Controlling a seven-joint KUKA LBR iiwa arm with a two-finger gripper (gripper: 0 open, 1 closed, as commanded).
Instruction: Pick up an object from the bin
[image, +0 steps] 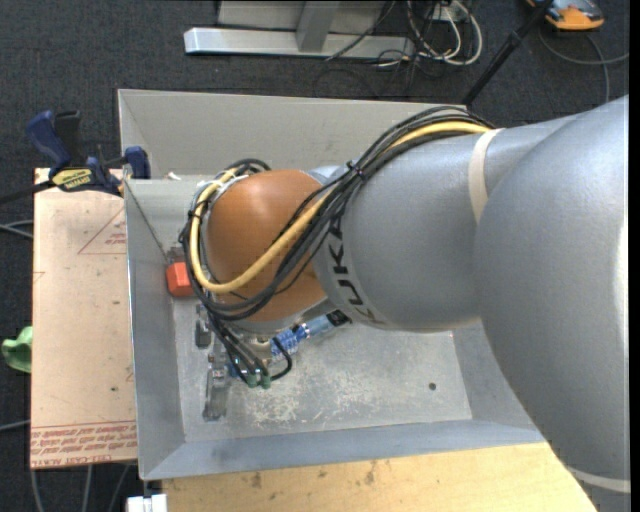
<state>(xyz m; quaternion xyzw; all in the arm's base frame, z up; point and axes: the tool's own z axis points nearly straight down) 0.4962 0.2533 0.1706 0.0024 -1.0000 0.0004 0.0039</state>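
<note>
Camera view, looking down from above and a little to one side: a grey metal bin (330, 440) with sloping walls and a flat, scuffed floor (390, 375). A thick silver robot arm (480, 230) reaches in from the right and covers much of the bin's middle and right side. Its wrist carries a rounded orange cover (255, 235), and a bundle of black and yellow cables (400, 135) runs along the top of the arm and loops round the cover.

Below the cover, the claw (214, 392) points down into the bin's front left corner, close to the floor and near the left wall. It is dark and partly tangled in wiring, and whether it is released or clenched cannot be told. Nothing can be made out in its grasp.

Few loose things are visible in the bin. A small orange-red block (178, 279) lies against the left wall, further back than the claw and apart from it, with its right edge tucked under the orange cover. A small blue thing (292, 338) lies just beside the claw on its right, half hidden under the arm; its kind cannot be told. The floor to the right of the claw is bare grey metal with pale scratches.
</note>
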